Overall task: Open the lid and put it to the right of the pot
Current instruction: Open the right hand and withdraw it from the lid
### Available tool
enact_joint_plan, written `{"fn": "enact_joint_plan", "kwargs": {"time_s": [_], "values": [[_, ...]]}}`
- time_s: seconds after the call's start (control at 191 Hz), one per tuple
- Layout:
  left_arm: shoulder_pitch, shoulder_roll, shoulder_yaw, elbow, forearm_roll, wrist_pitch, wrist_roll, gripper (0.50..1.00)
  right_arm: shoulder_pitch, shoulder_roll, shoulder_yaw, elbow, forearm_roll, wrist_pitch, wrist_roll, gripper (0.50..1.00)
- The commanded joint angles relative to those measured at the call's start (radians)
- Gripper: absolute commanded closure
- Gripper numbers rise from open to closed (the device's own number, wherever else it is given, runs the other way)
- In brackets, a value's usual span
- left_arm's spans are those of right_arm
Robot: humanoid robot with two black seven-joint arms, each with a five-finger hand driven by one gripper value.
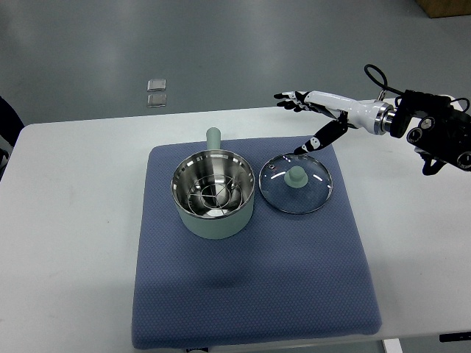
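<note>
Lid (296, 184) sits flat on the mat (250, 294), just right of the open pot (213, 195); right hand (309, 118) hovers above, fingers spread, empty.

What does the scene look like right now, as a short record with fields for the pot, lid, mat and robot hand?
pot: pale green pot, open, steamer rack inside, handle pointing away from the robot
lid: glass lid, flat on the mat just right of the pot, knob up
mat: blue mat on the white table
right robot hand: open, above the table beyond the lid, holding nothing
left robot hand: not in view
</note>
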Motion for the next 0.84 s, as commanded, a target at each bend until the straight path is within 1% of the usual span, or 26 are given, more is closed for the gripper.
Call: {"fn": "enact_joint_plan", "kwargs": {"time_s": [0.0, 0.026, 0.037, 0.094, 0.31, 0.478, 0.63, 0.834], "values": [[0.0, 0.0, 0.0, 0.0, 0.0, 0.0, 0.0, 0.5, -0.014, 0.005, 0.054, -0.006, 0.232, 0.027, -0.106, 0.57], [0.0, 0.0, 0.0, -0.001, 0.0, 0.0, 0.0, 0.5, -0.028, 0.006, 0.069, -0.007, 0.301, 0.027, -0.135, 0.57], [0.0, 0.0, 0.0, -0.001, 0.0, 0.0, 0.0, 0.5, -0.028, 0.006, 0.069, -0.007, 0.301, 0.027, -0.135, 0.57], [0.0, 0.0, -0.001, -0.001, 0.0, 0.0, 0.0, 0.5, -0.059, 0.011, 0.1, -0.009, 0.429, 0.025, -0.184, 0.57], [0.003, 0.0, 0.002, 0.014, -0.001, 0.005, 0.0, 0.5, -0.115, 0.013, 0.166, -0.018, 0.778, 0.031, -0.312, 0.566], [0.002, 0.0, 0.003, 0.014, -0.001, 0.008, 0.0, 0.5, -0.121, 0.013, 0.174, -0.018, 0.822, 0.037, -0.31, 0.566], [0.002, 0.0, 0.003, 0.014, -0.001, 0.008, 0.0, 0.5, -0.129, 0.013, 0.172, -0.018, 0.825, 0.065, -0.31, 0.564], [0.002, 0.0, 0.003, 0.014, -0.001, 0.008, 0.0, 0.5, -0.18, 0.014, 0.175, -0.018, 0.824, 0.148, -0.309, 0.564]]}}
